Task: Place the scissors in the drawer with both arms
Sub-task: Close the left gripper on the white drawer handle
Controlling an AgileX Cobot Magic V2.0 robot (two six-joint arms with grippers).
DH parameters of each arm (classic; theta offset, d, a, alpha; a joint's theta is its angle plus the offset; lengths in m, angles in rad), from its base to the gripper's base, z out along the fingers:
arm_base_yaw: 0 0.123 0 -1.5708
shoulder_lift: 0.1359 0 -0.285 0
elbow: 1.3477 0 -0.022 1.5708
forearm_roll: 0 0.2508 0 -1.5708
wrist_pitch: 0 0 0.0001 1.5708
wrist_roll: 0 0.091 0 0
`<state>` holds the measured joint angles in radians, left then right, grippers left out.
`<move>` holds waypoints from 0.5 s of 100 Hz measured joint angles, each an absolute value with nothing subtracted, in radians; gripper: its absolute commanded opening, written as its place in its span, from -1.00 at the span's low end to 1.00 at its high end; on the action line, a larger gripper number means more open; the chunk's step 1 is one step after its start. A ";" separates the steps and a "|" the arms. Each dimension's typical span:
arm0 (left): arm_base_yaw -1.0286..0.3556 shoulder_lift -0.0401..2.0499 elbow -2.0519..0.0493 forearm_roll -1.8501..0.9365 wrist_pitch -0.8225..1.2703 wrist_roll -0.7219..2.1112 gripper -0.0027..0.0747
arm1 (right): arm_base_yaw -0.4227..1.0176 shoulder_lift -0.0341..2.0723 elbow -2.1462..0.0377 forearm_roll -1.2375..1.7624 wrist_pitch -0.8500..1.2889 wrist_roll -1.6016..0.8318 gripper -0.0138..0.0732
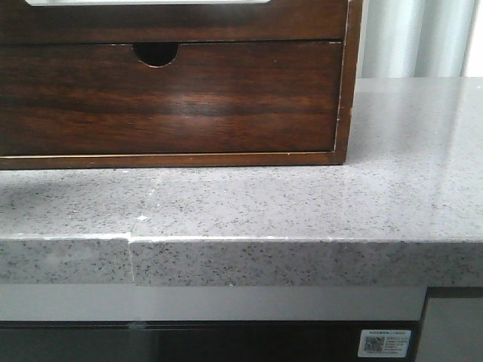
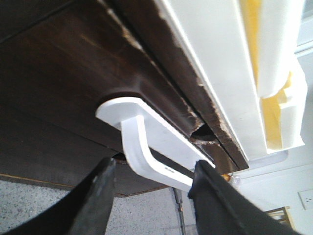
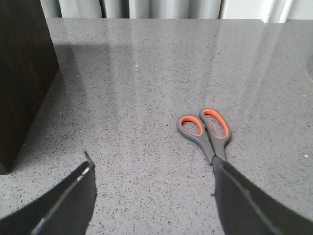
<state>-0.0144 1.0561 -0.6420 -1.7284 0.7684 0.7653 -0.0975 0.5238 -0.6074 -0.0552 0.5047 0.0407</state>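
Note:
The scissors (image 3: 205,129), with grey handles and orange-lined loops, lie flat on the grey stone counter; their blades are hidden under one finger. My right gripper (image 3: 151,183) hangs open above the counter, the scissors at its one side. The drawer (image 1: 173,23) is the dark glossy front with a pale strip, at the top of the front view. In the left wrist view my left gripper (image 2: 151,188) is open, its fingers (image 2: 98,196) either side of a white handle (image 2: 146,147) on the drawer's dark front (image 2: 63,83). Neither gripper shows in the front view.
A lower dark drawer front with a half-round notch (image 1: 155,53) sits in the wooden cabinet (image 1: 349,90) on the speckled counter (image 1: 302,204). The cabinet's side (image 3: 22,73) stands beside the right gripper. White and yellow material (image 2: 274,98) lies beyond the pale strip.

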 measured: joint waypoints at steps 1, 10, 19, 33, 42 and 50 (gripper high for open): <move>-0.014 1.059 -0.642 -1.731 0.771 0.768 -0.09 | -0.098 0.524 -0.607 -0.053 0.505 0.041 0.38; -0.017 1.098 -0.642 -1.759 0.789 0.799 -0.09 | -0.098 0.524 -0.607 -0.053 0.505 0.041 0.38; -0.032 1.131 -0.644 -1.767 0.796 0.823 -0.09 | -0.098 0.524 -0.607 -0.053 0.503 0.041 0.38; -0.061 1.174 -0.657 -1.768 0.802 0.834 -0.09 | -0.098 0.524 -0.607 -0.053 0.501 0.041 0.38; -0.076 1.200 -0.678 -1.770 0.804 0.838 -0.09 | -0.098 0.524 -0.607 -0.053 0.500 0.041 0.38; -0.080 1.216 -0.699 -1.770 0.811 0.840 -0.09 | -0.098 0.524 -0.607 -0.053 0.498 0.041 0.38</move>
